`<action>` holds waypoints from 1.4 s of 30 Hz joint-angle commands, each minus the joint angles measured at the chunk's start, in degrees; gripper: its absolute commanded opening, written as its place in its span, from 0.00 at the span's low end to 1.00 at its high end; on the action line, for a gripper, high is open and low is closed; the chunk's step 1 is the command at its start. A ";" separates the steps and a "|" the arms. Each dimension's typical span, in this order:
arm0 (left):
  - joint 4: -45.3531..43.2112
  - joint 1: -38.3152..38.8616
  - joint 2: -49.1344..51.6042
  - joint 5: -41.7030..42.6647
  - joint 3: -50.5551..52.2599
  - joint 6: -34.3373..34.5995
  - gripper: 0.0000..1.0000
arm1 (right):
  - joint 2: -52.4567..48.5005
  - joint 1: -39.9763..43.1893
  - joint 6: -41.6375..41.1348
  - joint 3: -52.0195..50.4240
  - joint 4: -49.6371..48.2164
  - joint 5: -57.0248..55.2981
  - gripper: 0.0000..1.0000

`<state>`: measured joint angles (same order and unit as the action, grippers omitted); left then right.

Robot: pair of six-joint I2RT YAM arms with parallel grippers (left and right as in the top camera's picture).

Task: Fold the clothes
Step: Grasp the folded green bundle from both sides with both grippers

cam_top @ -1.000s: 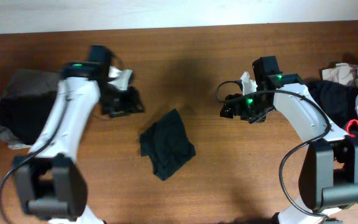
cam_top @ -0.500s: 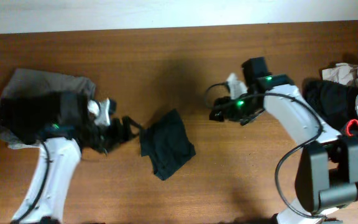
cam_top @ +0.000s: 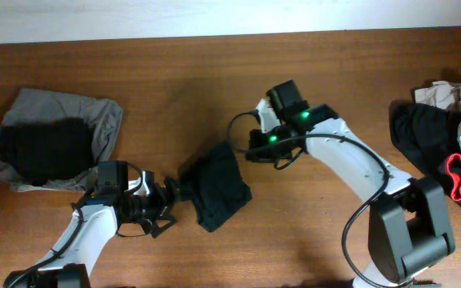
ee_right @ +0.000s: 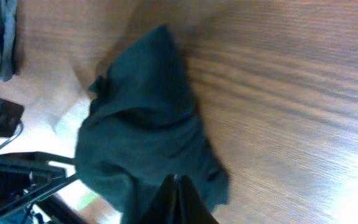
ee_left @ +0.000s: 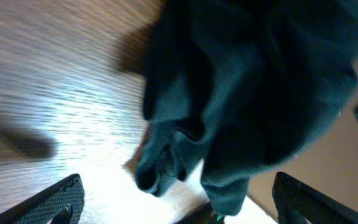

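Black T-shirt [cam_top: 214, 190] lies bunched at middle of table [cam_top: 174, 88], slightly toward front edge. Left gripper [cam_top: 170, 204] at shirt's left side, fingers [ee_left: 58, 200] spread wide, cloth between them, nothing clamped. Right gripper [cam_top: 241, 149] at shirt's far corner, fingers [ee_right: 176, 199] pressed together over cloth; whether fabric is pinched, cannot tell. Grey-and-black pile [cam_top: 50, 144] near left edge. Black, red-trimmed and beige heap [cam_top: 438, 144] at right edge.
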<state>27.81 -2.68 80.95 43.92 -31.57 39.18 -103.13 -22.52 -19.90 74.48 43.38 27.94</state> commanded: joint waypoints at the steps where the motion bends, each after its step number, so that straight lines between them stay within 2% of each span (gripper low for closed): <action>1: -2.05 1.53 -0.33 -4.52 0.57 7.67 0.95 | 1.38 -3.06 -7.93 0.31 -0.76 -4.39 0.04; 6: -10.34 7.48 -0.07 -8.39 0.57 9.20 0.94 | 0.52 -4.55 -10.69 0.31 -1.46 -4.63 0.04; 12: -13.38 13.25 2.78 -11.19 0.57 14.16 0.95 | -1.75 -5.09 -11.06 0.31 -1.97 -4.20 0.04; 19: -17.57 13.84 6.47 -9.81 0.57 15.21 0.96 | -5.51 -6.49 -11.93 0.31 -3.17 -4.15 0.04; 27: -18.32 13.81 6.47 -8.74 0.57 14.95 0.96 | -9.70 -8.72 -13.44 0.31 -4.24 -2.45 0.04; 31: -18.05 13.60 6.47 -4.42 0.57 12.33 0.95 | -10.91 -9.62 -15.74 0.31 -4.90 -2.71 0.04; 35: -17.88 12.37 6.40 -4.00 0.57 11.13 0.96 | -11.43 -9.70 -16.90 0.31 -5.53 -2.93 0.04; 42: -15.72 7.23 6.25 -2.19 0.57 3.26 0.96 | -12.02 -9.73 -17.07 0.31 -5.75 -2.99 0.04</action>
<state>11.60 6.11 86.43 41.17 -31.64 48.60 -113.67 -31.40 -36.23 74.46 37.85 24.84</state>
